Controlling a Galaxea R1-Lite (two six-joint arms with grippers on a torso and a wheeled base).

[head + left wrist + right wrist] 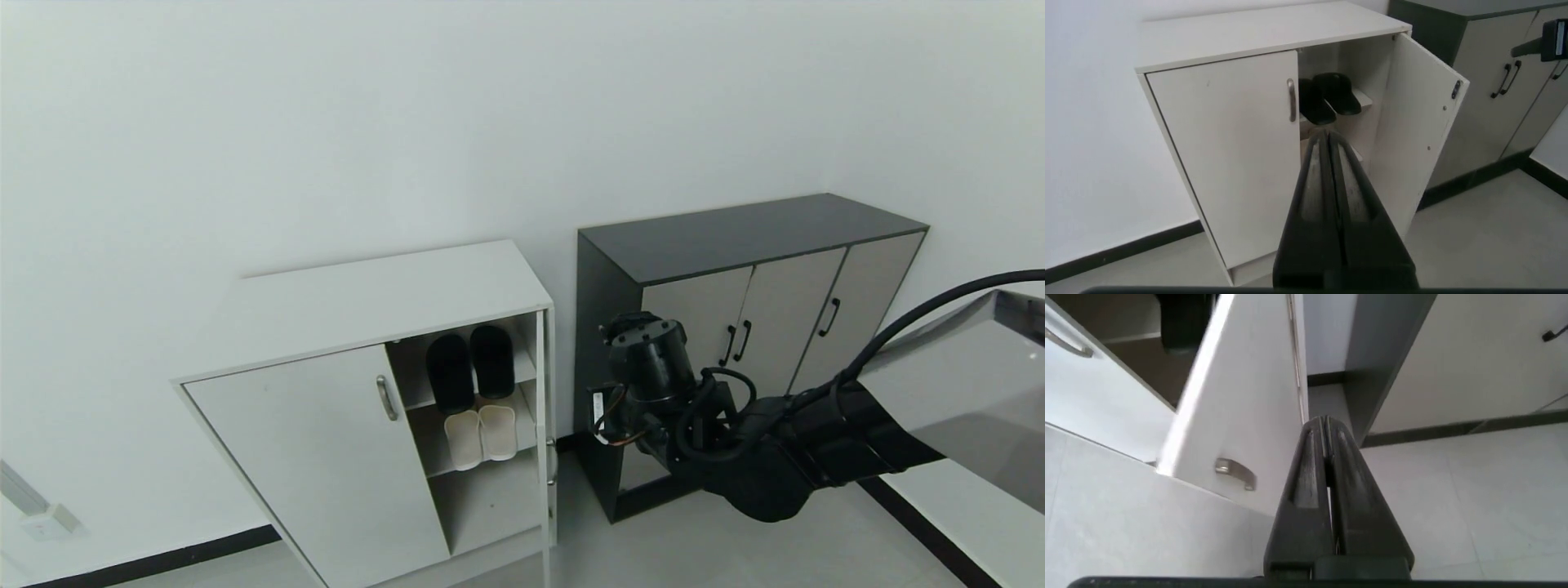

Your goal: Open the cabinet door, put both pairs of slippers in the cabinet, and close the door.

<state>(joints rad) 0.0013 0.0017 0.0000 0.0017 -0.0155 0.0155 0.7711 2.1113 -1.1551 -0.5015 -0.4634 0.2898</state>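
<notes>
Black slippers and white slippers shelved, right gripper with fingers together beside the open door, probably for pushing.

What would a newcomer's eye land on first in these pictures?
The white cabinet stands with its right door swung open, black slippers on the upper shelf and white slippers on the shelf below. Beside it stands a dark cabinet, and the right gripper, shut, is near the open door.

The white cabinet, lower left of the frame, holds a black pair of slippers above a cream pair. Its handle is silver. The neighbouring cabinet is charcoal with plain grey-beige doors.
</notes>
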